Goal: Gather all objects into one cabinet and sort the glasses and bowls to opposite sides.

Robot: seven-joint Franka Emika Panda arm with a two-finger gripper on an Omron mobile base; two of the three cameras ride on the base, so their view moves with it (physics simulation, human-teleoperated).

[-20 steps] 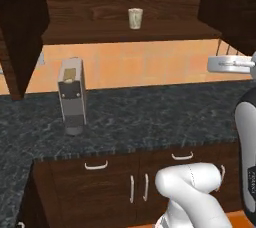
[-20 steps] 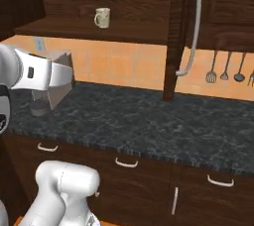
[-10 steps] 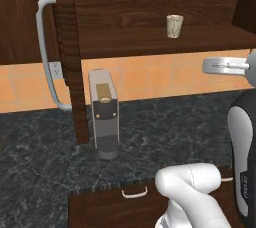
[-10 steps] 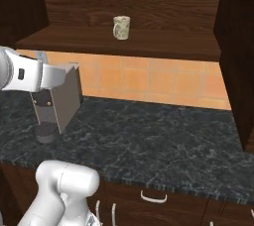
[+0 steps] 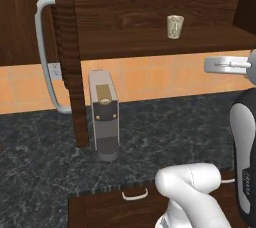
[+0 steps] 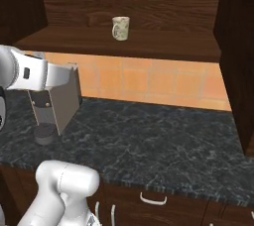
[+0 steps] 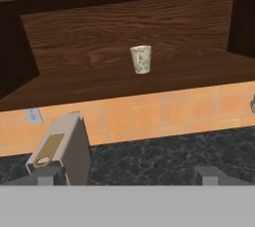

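While I looked along the hand camera, the gripper [image 7: 127, 175] stood released, its two dark fingertips [image 7: 46, 173] far apart at the bottom of the view and nothing held between them. The tips touched nothing; behind them I saw the black speckled counter [image 7: 164, 156].

Just beside the left fingertip in that view stood a grey box-shaped appliance [image 7: 62, 149] with a gold-coloured plate on its top. In the left base view the same appliance [image 5: 104, 114] stood upright on the counter [image 5: 170, 127], close to the edge of a dark brown cabinet door [image 5: 67, 47] which carried a long white handle [image 5: 46, 54]. In the right base view the white arm [image 6: 25, 71] crossed in front of the appliance [image 6: 59, 103].

Behind the counter ran an orange tiled wall [image 7: 164, 114], with a small white socket [image 7: 34, 115] on it at the left side.

Above the tiles was an open shelf of dark brown wood [image 7: 99, 89]. One white cup [image 7: 141, 59] with a faint speckled pattern stood on it, upright, tapered and with a handle, alone near the middle of the board and well apart from the gripper. I saw this cup also in the left base view [image 5: 175, 26], and in the right base view [image 6: 120, 28]

Under the counter, dark brown drawer fronts carried small white handles [image 5: 135, 194]
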